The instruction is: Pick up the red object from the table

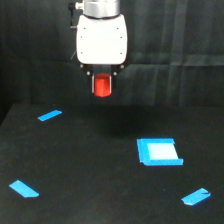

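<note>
Red object [103, 86]: clamped in tool [103, 85], hanging well above surface [100, 190]. Pickup judged done; nothing evidently left.

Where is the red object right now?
In the exterior view, the red object is up off the table, held in the tool under the white gripper body, above and toward that view's left of the light blue square.
</note>
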Robot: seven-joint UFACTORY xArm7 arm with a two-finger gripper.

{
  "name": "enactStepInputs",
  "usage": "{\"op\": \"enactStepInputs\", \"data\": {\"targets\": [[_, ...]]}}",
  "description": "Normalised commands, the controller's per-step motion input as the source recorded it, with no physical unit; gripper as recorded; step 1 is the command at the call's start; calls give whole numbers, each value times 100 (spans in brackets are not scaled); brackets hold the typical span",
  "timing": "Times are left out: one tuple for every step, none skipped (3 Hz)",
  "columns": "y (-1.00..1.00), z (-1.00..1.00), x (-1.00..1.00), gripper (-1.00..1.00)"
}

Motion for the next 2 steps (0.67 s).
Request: {"op": "enactStepInputs", "data": {"targets": [[2,-1,2,-100],[-2,4,2,-100]]}}
